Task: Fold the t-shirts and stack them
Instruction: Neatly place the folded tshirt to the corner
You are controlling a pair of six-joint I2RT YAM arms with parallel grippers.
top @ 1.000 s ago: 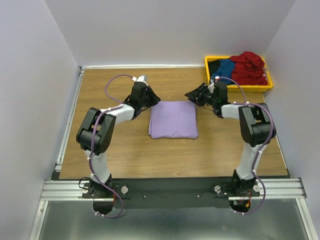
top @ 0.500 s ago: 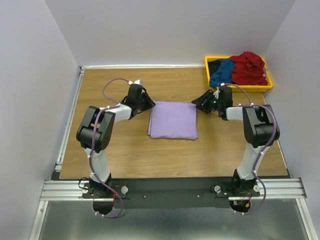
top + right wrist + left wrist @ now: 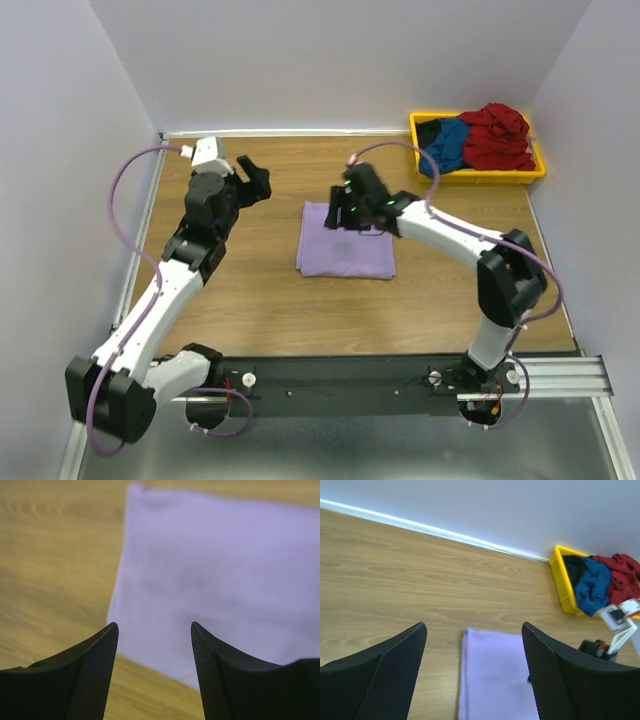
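Note:
A lavender t-shirt (image 3: 345, 248) lies folded into a rectangle mid-table; it also shows in the left wrist view (image 3: 495, 680) and fills the right wrist view (image 3: 220, 575). My left gripper (image 3: 257, 182) (image 3: 474, 626) is open, raised and empty, to the left of the shirt. Over the shirt's far edge hovers my right gripper (image 3: 347, 212) (image 3: 153, 625), open with nothing between its fingers. Dark red (image 3: 497, 135), blue (image 3: 447, 145) and black (image 3: 428, 131) t-shirts are heaped in the yellow bin (image 3: 415, 135).
The yellow bin (image 3: 559, 582) stands at the back right corner by the wall. Grey walls enclose the table on three sides. Bare wood (image 3: 250, 300) surrounds the folded shirt.
My left gripper has opened, risen and pulled back left from the shirt's corner. My right gripper has opened wider and swung left over the shirt's far edge. The shirt has stayed put.

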